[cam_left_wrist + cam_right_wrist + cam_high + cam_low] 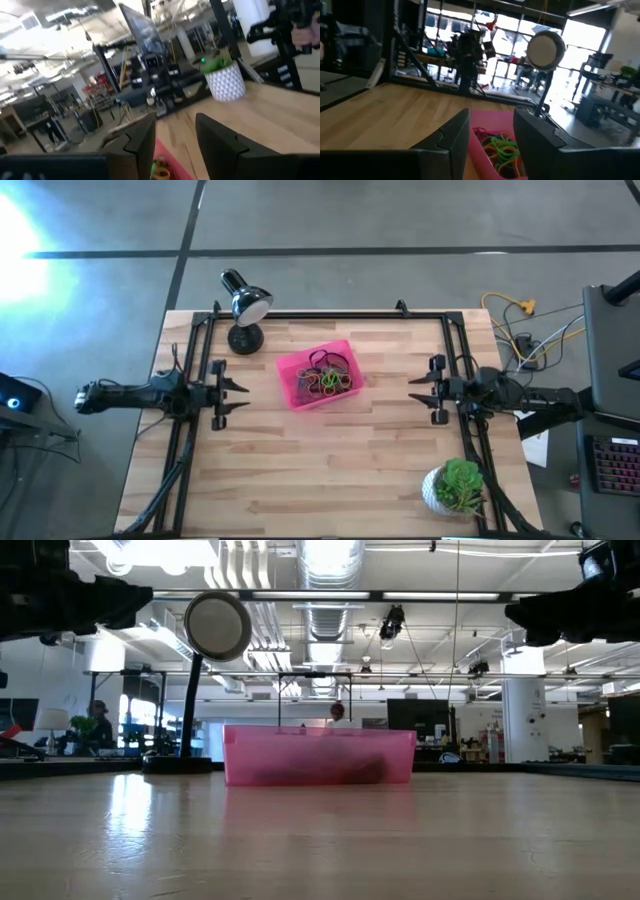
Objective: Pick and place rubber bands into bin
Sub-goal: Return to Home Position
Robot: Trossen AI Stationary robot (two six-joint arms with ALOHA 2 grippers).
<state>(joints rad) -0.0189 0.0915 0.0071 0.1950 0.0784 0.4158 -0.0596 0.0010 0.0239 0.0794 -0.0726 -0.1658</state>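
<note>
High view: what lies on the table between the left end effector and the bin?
Nothing: only bare wooden table separates the left end effector from the bin, seen in the high view.

My left arm lies stretched out level along my left side, its left gripper [238, 397] pointing inward with both fingers spread apart and nothing between them. My right arm mirrors it on the opposite side, the right gripper [414, 392] facing the left one, fingers likewise parted and empty. Both wrists are held up high, well apart from each other.
</note>
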